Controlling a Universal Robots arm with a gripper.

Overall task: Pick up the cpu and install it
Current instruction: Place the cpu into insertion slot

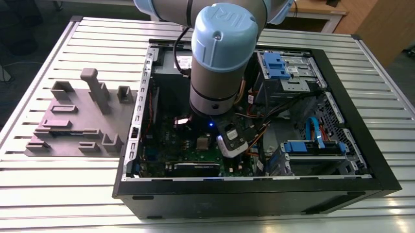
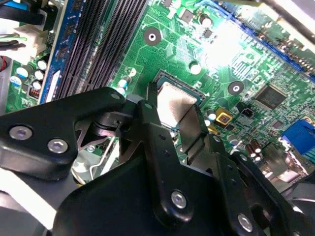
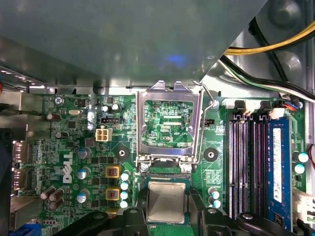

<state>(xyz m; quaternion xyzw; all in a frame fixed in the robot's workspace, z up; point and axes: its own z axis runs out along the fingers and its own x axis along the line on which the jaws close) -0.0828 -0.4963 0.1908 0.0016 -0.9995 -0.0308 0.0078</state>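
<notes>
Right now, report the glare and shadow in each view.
Exterior view: the case is dark inside under the arm, while the table slats gleam. Second wrist view: white glare washes out part of the board; the cpu mirrors light. First wrist view: even light on the board, a blue glint on the grey box.

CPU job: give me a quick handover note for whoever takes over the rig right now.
Tool: low over the motherboard, around the cpu; grip cannot be told.
Cpu: at the socket, beside the hinge of the metal load frame, which is flipped open.
Done: cpu is at the socket inside the computer case.
Left: seating unconfirmed; frame not closed.
</notes>
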